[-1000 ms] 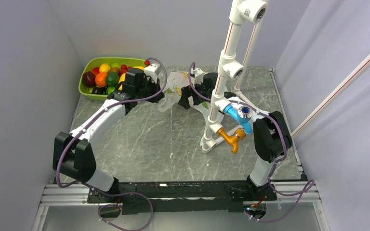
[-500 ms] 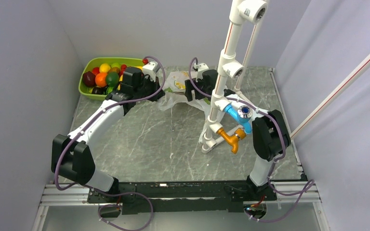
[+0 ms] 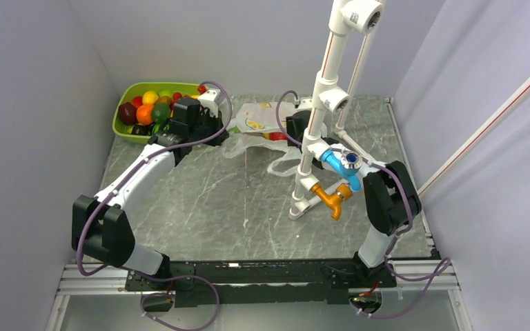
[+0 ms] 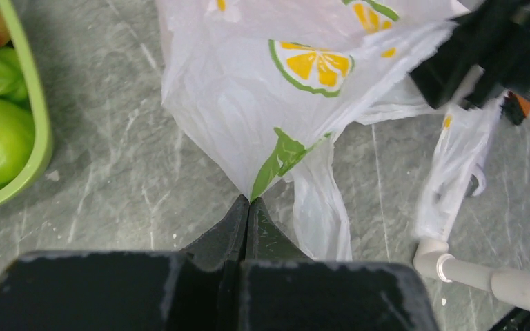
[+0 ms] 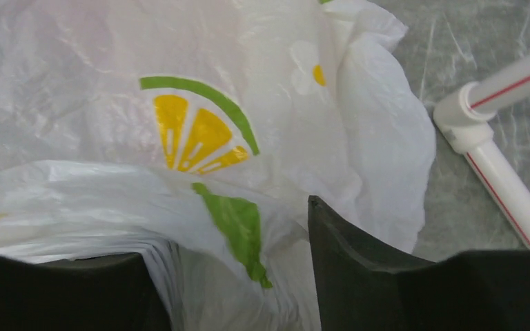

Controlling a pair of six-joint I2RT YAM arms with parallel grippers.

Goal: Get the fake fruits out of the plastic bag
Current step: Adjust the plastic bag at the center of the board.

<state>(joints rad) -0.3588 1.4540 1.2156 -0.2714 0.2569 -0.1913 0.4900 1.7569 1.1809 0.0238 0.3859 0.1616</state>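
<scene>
The plastic bag [image 3: 259, 118], white with lemon slices and green leaves, lies stretched on the table's far middle between my two grippers. My left gripper [image 3: 222, 132] is shut on a corner of the bag [image 4: 283, 89], its fingertips [image 4: 248, 201] pinching the film. My right gripper [image 3: 288, 127] is open, with the bag's film [image 5: 179, 131] lying between its fingers [image 5: 359, 262]. A small red patch [image 3: 276, 136] shows at the bag's near edge; I cannot tell if it is an apple. Other fake fruits show in the tray.
A lime-green tray [image 3: 125, 93] of mixed fruits stands at the back left; its rim [image 4: 38, 138] is just left of my left gripper. A white PVC pipe frame [image 3: 314, 138] with blue and orange fittings stands right of the bag, and one of its pipes [image 5: 504, 186] is close to my right gripper.
The bag has gone from bunched up to pulled out flat. My right gripper has moved right and back behind the pipe. My left gripper has shifted slightly left with the bag's corner.
</scene>
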